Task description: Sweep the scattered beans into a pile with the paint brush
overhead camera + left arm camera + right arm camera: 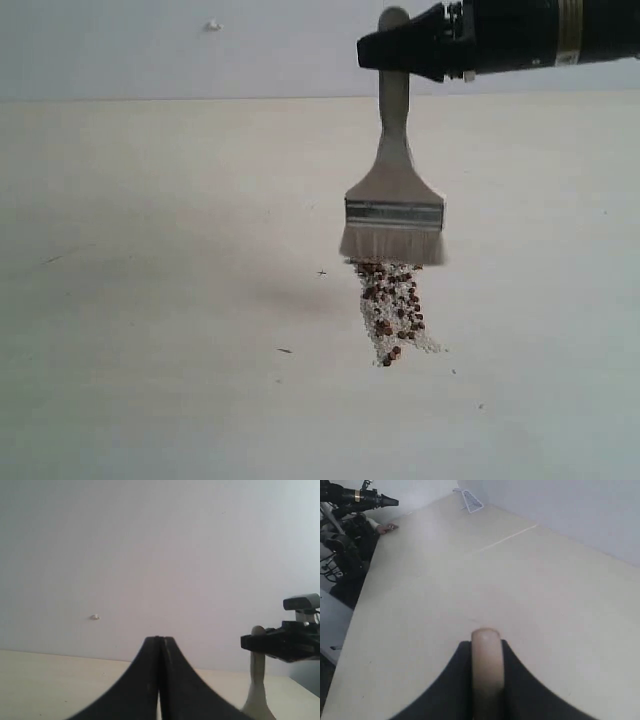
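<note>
Currently, the right claw (pixel 385 55) is clenched on the paint brush (pixel 394 195), gripping high on the handle so that only the rounded handle end pokes past the fingers. The brush extends straight away from the claw, with the bristles at the far end, in the air above the desk (pixel 150 300). The left claw (pixel 160 680) is pressed shut with nothing in it. It sits well apart from the right claw and takes no part.

The beans (pixel 392 305) come into view right at the bristle tips, on the side away from the right claw. They form one narrow streak, mixed with pale grains (pixel 388 340).

Step in hand (judgement): gathering the streak into a tighter pile.
- Hold the bristle edge flat and only lightly bent on the desk; round beans will roll if flicked.
- Use short, slow strokes from the thin end of the streak toward its dense end.
- The grip is far from the bristles, so the head may twist; keep pressure low.

Count:
- brush: one
- claws: two
- beans: a few dozen, too small and crowded to count exactly
- streak: one
- loose specks beyond the streak: a few, which I cannot identify
</note>
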You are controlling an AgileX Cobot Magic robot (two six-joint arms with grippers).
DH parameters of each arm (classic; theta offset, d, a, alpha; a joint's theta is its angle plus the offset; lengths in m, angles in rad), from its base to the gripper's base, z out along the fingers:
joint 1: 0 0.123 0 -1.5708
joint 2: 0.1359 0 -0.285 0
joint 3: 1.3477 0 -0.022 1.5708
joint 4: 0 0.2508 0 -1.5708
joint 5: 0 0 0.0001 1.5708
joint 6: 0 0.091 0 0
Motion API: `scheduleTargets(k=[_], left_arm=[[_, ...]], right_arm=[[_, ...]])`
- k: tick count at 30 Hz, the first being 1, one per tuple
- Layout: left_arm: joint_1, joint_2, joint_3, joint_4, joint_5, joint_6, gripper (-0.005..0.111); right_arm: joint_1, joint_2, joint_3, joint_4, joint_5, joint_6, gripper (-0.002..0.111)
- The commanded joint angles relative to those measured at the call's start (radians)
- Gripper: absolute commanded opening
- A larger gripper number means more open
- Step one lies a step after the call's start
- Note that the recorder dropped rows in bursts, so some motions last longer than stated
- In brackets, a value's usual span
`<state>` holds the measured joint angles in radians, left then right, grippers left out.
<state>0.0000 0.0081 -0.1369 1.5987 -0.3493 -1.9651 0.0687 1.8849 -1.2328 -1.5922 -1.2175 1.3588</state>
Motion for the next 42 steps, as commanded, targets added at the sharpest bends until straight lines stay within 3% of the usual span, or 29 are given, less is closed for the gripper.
scheduleTargets(k=[1,8,16,26,42], left_arm=[[0.001,0.002,0.001,-0.001,-0.004,0.001,0.0],[0.001,0.002,0.001,-0.001,-0.004,0.001,0.0],[0.001,0.002,0.001,-0.001,-0.004,0.001,0.0],[0.001,0.002,0.001,-0.001,-0.004,0.001,0.0],[0.001,0.002,0.001,-0.001,-0.006,0.0,0.0]], right_arm=[[0.0,-0.106,0.21,0.047,-0.004,-0.112,0.0],[0.0,-0.253,0.468,0.042,-0.004,-0.208,0.0],[0.0,-0.218,0.575,0.047,-0.004,-0.354,0.0],[0.0,-0.119,0.555,0.1,-0.004,-0.639,0.0],[0.0,0.134,0.227,0.091,-0.004,-0.588,0.0]])
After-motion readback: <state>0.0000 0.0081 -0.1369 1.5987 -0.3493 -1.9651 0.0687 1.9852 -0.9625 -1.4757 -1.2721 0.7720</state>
